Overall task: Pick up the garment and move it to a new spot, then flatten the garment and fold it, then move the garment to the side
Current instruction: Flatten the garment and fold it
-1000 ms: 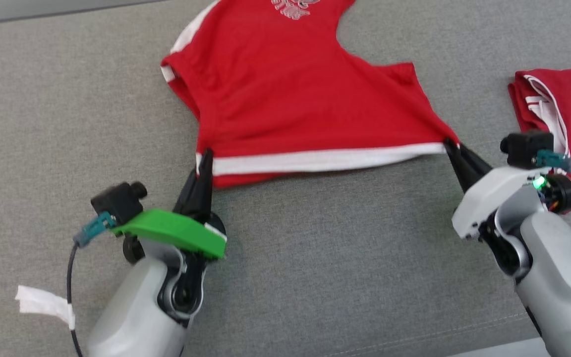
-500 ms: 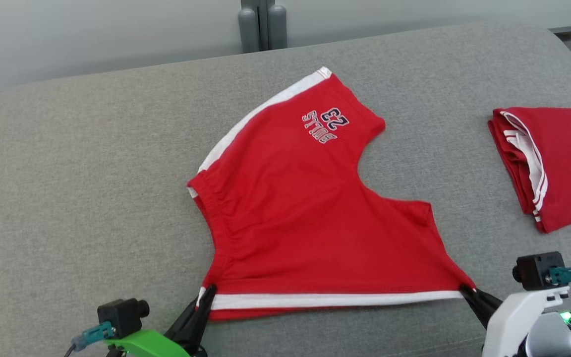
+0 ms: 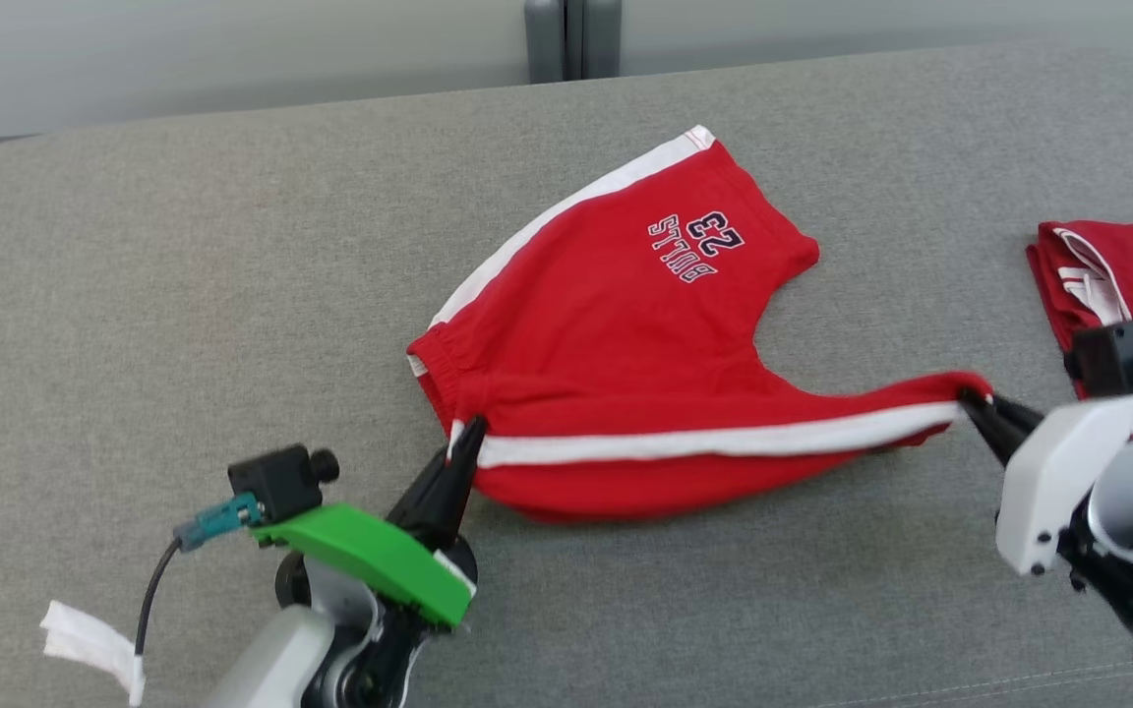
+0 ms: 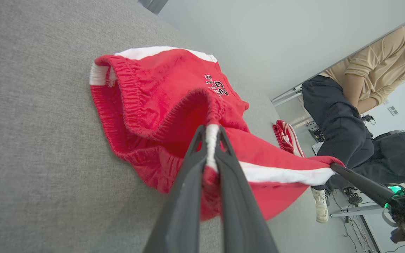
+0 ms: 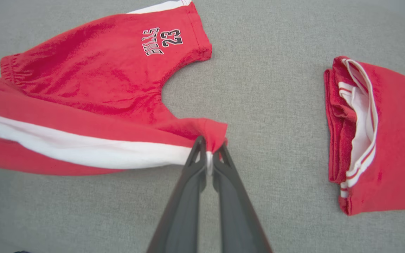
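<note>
The garment (image 3: 626, 334) is a pair of red shorts with a white side stripe and a "BULLS 23" print, lying on a grey upholstered surface (image 3: 183, 295). My left gripper (image 3: 468, 433) is shut on the waistband end of the near striped edge. My right gripper (image 3: 970, 398) is shut on the leg-hem end of the same edge. That edge hangs lifted between them, above the rest of the cloth. The left wrist view shows the white stripe pinched in my left gripper (image 4: 211, 131) and the garment (image 4: 160, 95) beyond. In the right wrist view my right gripper (image 5: 207, 147) holds the garment (image 5: 83, 80) corner.
A second red garment, folded, (image 3: 1117, 265) lies at the right, just behind my right wrist, also seen as the folded red garment (image 5: 381, 140). A person (image 4: 346, 105) sits beyond the far right of the surface. The grey surface ends at a wall behind.
The head camera has tilted up. Since half a second ago both grippers have raised the striped edge and carried it away from me, over the near part of the shorts.
</note>
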Motion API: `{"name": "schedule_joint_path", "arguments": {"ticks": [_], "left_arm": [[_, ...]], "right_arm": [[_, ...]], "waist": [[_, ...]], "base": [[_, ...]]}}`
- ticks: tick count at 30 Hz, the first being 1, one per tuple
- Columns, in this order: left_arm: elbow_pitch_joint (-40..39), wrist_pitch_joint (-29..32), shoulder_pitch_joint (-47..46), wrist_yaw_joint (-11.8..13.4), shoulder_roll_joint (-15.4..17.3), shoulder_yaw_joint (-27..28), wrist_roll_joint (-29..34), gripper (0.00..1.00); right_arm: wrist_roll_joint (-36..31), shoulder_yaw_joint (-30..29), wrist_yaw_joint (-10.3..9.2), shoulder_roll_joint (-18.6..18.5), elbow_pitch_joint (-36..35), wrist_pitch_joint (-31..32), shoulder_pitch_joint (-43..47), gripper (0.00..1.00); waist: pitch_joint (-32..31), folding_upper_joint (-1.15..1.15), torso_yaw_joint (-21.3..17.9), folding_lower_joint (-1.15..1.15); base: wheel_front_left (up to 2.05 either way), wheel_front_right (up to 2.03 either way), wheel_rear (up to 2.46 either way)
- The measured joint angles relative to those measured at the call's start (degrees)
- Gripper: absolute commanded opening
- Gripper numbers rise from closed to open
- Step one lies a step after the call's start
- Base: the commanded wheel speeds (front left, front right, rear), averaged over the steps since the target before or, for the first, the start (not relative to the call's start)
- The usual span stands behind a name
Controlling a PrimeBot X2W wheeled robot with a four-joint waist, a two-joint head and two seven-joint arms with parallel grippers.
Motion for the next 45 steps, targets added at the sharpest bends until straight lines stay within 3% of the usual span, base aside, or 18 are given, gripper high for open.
{"name": "schedule_joint_path", "arguments": {"ticks": [5,12,19,29,30,31,39,45], "left_arm": [[3.94,2.81,-8.62,2.57,-3.31,1.05,-1.02,0.0],[10.58,2.57,-17.66,5.56,-7.67,3.19,-1.56,0.0],[16.4,0.89,-22.4,5.66,-10.13,3.13,-1.8,0.0],[21.99,-1.91,-26.66,4.13,-11.56,1.56,-3.63,0.0],[22.38,-2.09,-27.0,3.99,-11.6,1.23,-4.1,0.41],[22.69,-2.18,-27.3,3.76,-11.6,0.92,-4.24,1.0],[22.99,-3.92,-28.35,1.68,-11.67,-2.34,-7.5,1.0],[22.92,-7.79,-26.82,-0.56,-10.32,-3.55,-4.93,1.0]], "right_arm": [[2.72,3.87,-0.01,-3.56,8.64,1.79,-13.14,0.0],[4.93,9.79,-0.01,-6.31,19.65,-0.37,-29.17,0.0],[5.36,14.52,-0.01,-7.04,30.63,-5.54,-41.0,0.0],[4.91,18.17,-0.01,-6.19,43.13,-12.65,-50.01,0.0],[4.89,18.47,-0.01,-6.08,44.24,-13.3,-50.61,0.41],[4.83,18.62,-0.01,-5.99,45.17,-13.86,-51.02,1.0],[4.26,19.67,-0.01,-4.89,51.33,-21.06,-53.64,1.0],[6.9,20.8,-0.01,-4.83,53.82,-23.66,-53.04,1.0]], "waist": [[2.2,0.0,1.34,0.0],[6.42,0.0,3.89,0.0],[10.74,0.0,6.9,0.0],[14.99,0.0,11.12,0.0],[15.27,0.0,11.44,0.0],[15.46,0.0,11.68,0.0],[15.21,0.0,12.19,0.0],[12.87,0.0,11.92,0.0]], "base": [[0.0,0.0,0.0],[0.0,0.0,0.0],[0.0,0.0,0.0],[0.0,0.0,0.0],[0.0,0.0,0.0],[0.0,0.0,0.0],[0.0,0.0,0.0],[0.0,0.0,0.0]]}}
